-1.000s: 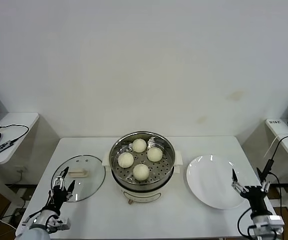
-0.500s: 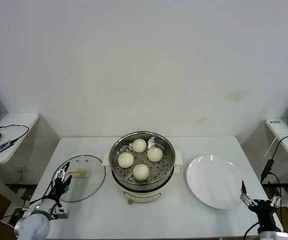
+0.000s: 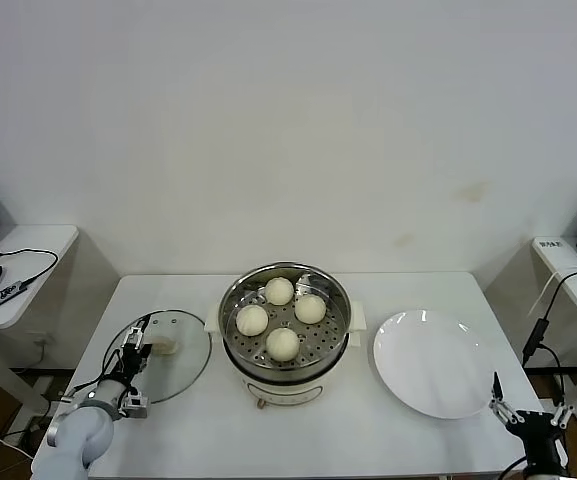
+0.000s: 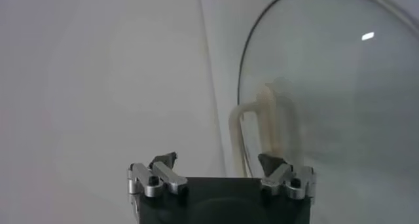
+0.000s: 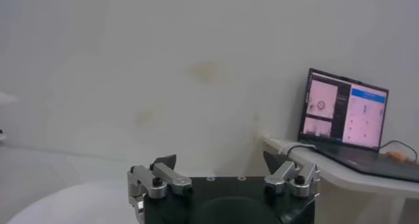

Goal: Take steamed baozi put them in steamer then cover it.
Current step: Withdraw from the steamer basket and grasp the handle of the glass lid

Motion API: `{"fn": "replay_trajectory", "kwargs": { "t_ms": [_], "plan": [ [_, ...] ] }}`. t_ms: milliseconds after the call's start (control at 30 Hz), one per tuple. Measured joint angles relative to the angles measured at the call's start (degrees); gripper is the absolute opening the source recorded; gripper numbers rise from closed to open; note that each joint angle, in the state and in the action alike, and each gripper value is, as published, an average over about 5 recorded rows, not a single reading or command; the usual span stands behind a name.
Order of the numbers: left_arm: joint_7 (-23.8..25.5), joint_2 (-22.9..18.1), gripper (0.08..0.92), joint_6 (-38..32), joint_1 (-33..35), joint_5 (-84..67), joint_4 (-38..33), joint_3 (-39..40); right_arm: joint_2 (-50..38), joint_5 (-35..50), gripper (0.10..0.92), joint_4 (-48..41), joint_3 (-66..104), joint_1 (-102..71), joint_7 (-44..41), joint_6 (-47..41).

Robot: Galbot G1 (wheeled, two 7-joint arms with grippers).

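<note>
We see all four steamed baozi (image 3: 282, 343) already in the steamer (image 3: 284, 322), so only covering remains; our left hand (image 3: 140, 338), fingers spread, sits at the cover (image 3: 158, 354) lying flat on the desk (image 3: 328, 440), lined up with its handle; our right hand (image 3: 528, 412), also spread, waits beyond the plate (image 3: 433, 362).
</note>
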Motion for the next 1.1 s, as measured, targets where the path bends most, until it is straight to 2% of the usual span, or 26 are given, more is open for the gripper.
{"fn": "replay_trajectory", "kwargs": {
  "t_ms": [300,400,1100],
  "plan": [
    [0.0,-0.5,0.822,0.0,-3.6,-0.2,3.6,0.9,0.2,-0.6,0.823,-1.0,-0.2,0.4,0.0,0.2],
    [0.1,-0.6,0.782,0.0,-4.1,-0.6,4.4,1.0,0.3,-0.7,0.823,-1.1,-0.2,0.4,-0.1,0.2],
    [2.0,-0.4,0.184,0.3,-5.4,-2.8,5.3,2.2,0.9,-2.1,0.823,-1.8,-1.2,0.1,-0.3,0.8]
  ]
}}
